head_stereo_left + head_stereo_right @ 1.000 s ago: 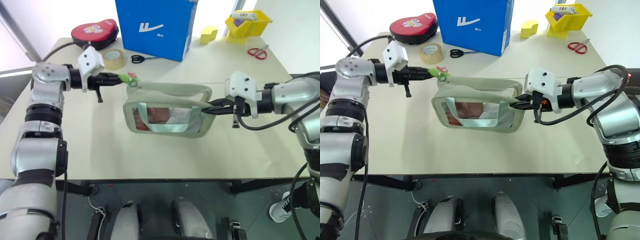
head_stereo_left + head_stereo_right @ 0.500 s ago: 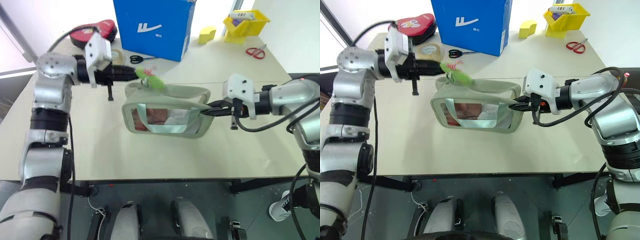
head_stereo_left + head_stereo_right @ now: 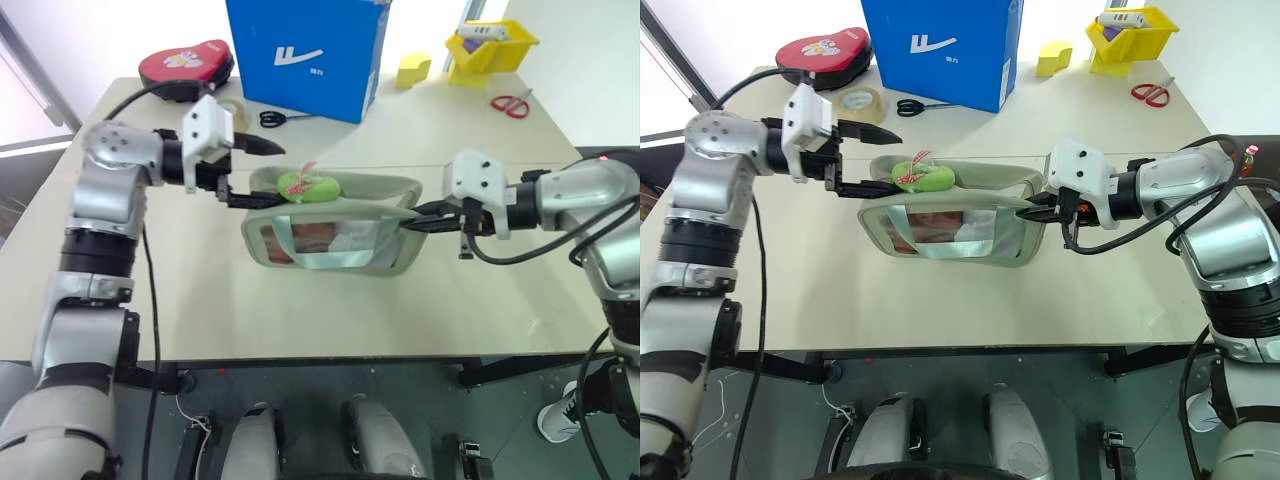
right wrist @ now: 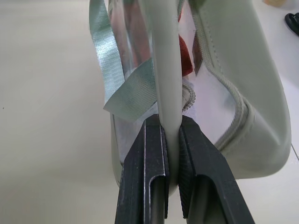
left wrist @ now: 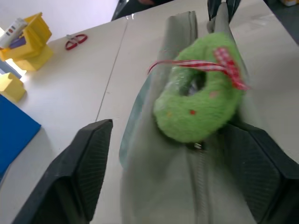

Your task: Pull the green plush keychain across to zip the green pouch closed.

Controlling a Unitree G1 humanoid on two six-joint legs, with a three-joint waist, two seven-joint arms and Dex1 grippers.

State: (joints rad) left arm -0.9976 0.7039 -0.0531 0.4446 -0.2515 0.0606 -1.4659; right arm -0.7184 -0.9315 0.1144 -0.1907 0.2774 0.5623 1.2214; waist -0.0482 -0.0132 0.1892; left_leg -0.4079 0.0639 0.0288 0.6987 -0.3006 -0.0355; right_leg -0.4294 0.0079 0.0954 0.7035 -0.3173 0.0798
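Left tool [image 3: 868,158] now stands open, having let go of the keychain [image 3: 921,177], which lies on top of the pouch [image 3: 950,225] at its left end. Right tool [image 3: 1032,207] stays clamped on the pouch's right-end strap. Zipping looks finished.

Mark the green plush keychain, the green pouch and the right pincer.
green plush keychain [image 3: 921,178], right eye view, fuzzy ring.
green pouch [image 3: 330,262], left eye view, lower front rim.
right pincer [image 4: 171,140], right wrist view, between the fingertips.

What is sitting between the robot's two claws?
The green pouch stretches between them. The green plush keychain lies on its top, near the open left gripper. The right gripper pinches the pouch's other end. Both eye views show it.
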